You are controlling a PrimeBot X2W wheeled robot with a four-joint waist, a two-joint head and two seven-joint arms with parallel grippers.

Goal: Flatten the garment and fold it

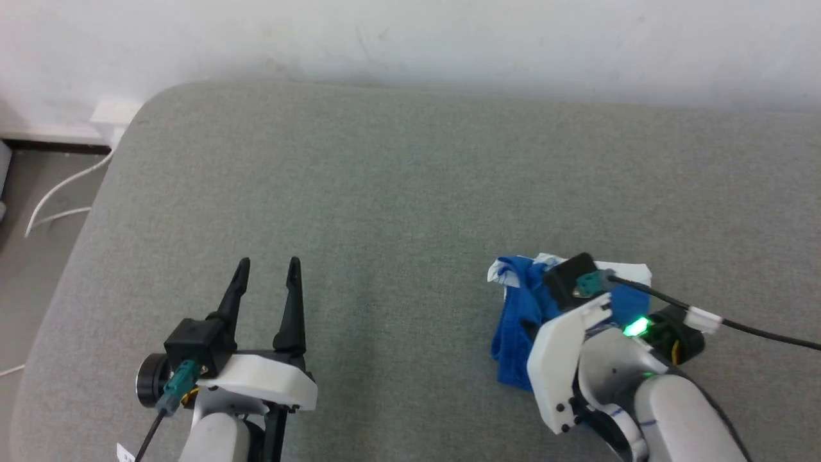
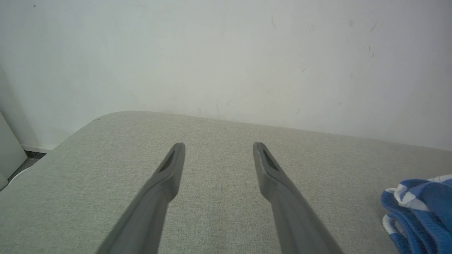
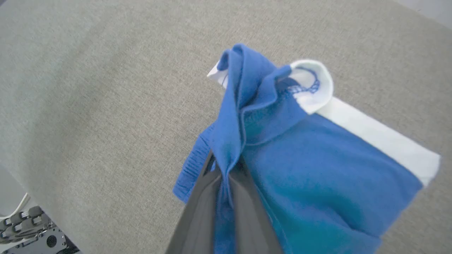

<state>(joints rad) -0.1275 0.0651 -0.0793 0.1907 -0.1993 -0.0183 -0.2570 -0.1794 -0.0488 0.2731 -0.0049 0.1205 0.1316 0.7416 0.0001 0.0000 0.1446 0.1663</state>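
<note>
The garment (image 1: 516,321) is a folded packet of royal-blue shorts with white bands, lying on the grey cushion (image 1: 397,192) at the lower right. In the right wrist view my right gripper (image 3: 226,173) is shut on a raised blue fold of the garment (image 3: 303,169), with cloth pinched between the two dark fingers. In the head view the right wrist housing covers much of the packet. My left gripper (image 1: 268,266) stands open and empty over bare cushion at the lower left, well apart from the cloth. The left wrist view has the garment (image 2: 420,211) at its right edge, beside the open left gripper (image 2: 219,148).
A pale wall (image 1: 410,38) runs along the cushion's far edge. The cushion's rounded left corner drops to the floor, where white cables (image 1: 58,199) and a wall socket (image 1: 115,115) sit. A black cable (image 1: 757,330) trails from my right wrist.
</note>
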